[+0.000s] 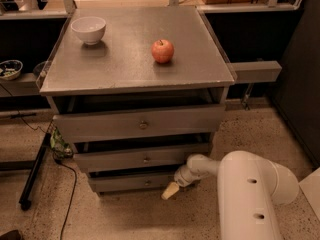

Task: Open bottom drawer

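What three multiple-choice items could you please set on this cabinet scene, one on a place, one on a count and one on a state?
1. Where is the gripper relative to the cabinet?
A. Raised high above its top.
B. Low down in front, by the right end of the bottom drawer.
C. Resting on its top.

2. How many drawers does the cabinet show?
A. Two.
B. Four.
C. Three.

3. How does the white bowl stand?
A. Upright, mouth up.
B. Upside down.
C. On its side.

Answers:
1 B: the gripper's tip hangs low beside that drawer's right end.
2 C: the top drawer, the middle drawer and the bottom one are stacked.
3 A: the bowl's hollow inside faces up.
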Controlling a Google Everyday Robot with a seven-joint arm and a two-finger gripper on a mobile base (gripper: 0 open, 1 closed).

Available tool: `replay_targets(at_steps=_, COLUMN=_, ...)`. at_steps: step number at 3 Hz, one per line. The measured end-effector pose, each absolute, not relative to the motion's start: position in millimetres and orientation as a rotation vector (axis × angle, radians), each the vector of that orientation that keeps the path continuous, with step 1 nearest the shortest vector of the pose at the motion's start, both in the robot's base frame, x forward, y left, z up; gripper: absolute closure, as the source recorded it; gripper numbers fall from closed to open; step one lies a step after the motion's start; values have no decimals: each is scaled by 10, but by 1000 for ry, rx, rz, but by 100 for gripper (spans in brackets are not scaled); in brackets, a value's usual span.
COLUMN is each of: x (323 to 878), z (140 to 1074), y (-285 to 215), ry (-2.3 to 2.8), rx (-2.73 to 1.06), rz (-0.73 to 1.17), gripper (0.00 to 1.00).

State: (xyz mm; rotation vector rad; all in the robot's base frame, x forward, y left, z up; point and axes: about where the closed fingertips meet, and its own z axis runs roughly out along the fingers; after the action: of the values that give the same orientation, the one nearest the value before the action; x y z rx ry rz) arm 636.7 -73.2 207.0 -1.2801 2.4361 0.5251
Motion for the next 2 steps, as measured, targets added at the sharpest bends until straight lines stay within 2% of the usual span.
replay_targets(at_steps=2, x=6343, z=2071, y=-687, ry=2423, rx=-1309, rz=521, gripper=0)
